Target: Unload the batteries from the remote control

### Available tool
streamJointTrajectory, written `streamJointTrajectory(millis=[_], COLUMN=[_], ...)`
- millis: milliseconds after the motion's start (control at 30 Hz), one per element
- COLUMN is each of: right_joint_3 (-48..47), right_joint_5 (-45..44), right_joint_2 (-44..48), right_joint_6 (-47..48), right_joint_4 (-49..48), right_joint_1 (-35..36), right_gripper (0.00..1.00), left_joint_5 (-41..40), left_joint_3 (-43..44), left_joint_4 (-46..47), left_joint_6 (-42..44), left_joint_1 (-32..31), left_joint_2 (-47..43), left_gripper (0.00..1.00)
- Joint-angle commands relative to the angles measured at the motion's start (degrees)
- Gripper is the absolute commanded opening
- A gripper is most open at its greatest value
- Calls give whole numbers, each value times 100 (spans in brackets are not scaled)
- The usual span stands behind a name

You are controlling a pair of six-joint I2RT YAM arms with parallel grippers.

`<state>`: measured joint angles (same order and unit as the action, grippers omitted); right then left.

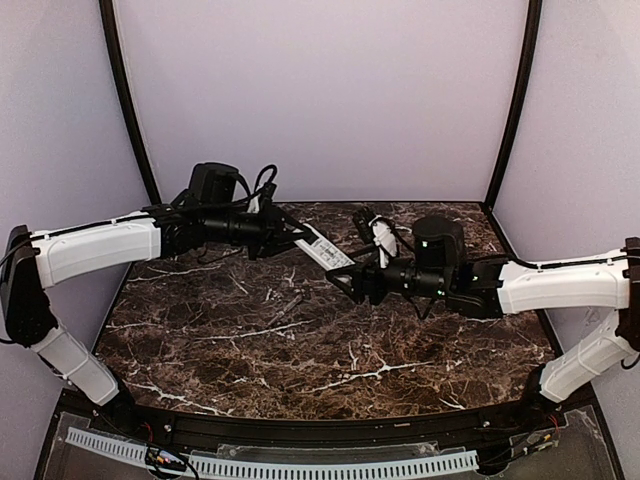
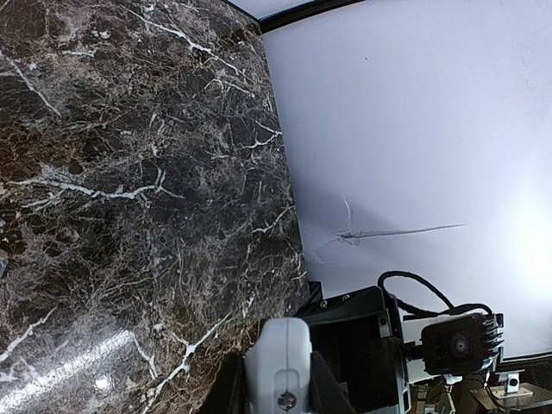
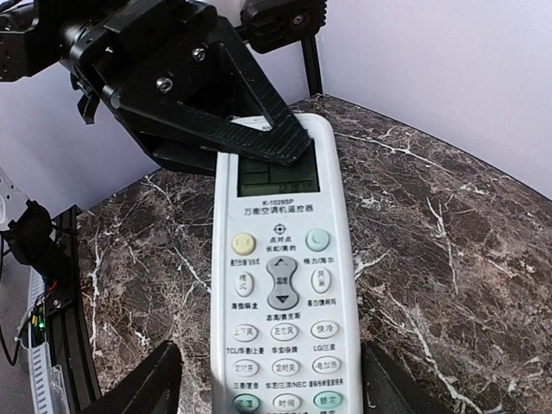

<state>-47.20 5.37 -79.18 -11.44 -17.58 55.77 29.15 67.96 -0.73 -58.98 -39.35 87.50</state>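
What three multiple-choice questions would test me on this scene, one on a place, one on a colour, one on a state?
1. Where is the remote?
A lying loose
B in a box
C in the left gripper

2. What colour is the remote's body?
A white
B black
C red

3. How is the right gripper?
A out of view
B open, straddling the remote
C shut on a battery

Answers:
C: black fingers clamp its display end.
A: the right wrist view shows a white casing.
B: its fingers stand either side of the remote, with gaps.
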Motion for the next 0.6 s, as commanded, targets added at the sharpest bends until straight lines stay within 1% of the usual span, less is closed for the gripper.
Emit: streamJointTrajectory(millis=[0, 67, 100, 200, 267, 333, 400, 467, 567], right_joint_3=[18, 18, 11, -8, -16, -12, -10, 15, 3], right_joint_5=[273, 300, 319, 333, 327, 317, 311, 319, 361], right_joint_2=[-83, -103, -119, -165, -181, -192, -181, -160, -154], right_joint_6=[19, 17, 19, 28, 28, 42, 60, 71, 97], right_joint_4=[-388, -416, -428, -430, -437, -440, -441, -472, -461], right_joint_1=[-5, -7, -5, -7, -7, -7, -14, -13, -13], right_gripper=[63, 61, 61, 69, 71, 72, 68, 62, 50], left_joint_5=[16, 48, 56, 102, 108, 107, 107, 95, 85], left_joint_3=[-108, -134, -154, -164, -169, -176, -177, -182, -209], left_joint_4=[261, 310, 350, 404, 407, 407, 403, 385, 392], left_joint_6=[-132, -188, -204, -256, -269, -278, -273, -262, -286], left_joint_1=[40, 34, 38, 35, 40, 42, 34, 40, 37], left_joint_2=[-260, -260, -260, -263, -272, -279, -298, -321, -340], left_gripper=[0, 0, 0, 0, 0, 0, 0, 0, 0])
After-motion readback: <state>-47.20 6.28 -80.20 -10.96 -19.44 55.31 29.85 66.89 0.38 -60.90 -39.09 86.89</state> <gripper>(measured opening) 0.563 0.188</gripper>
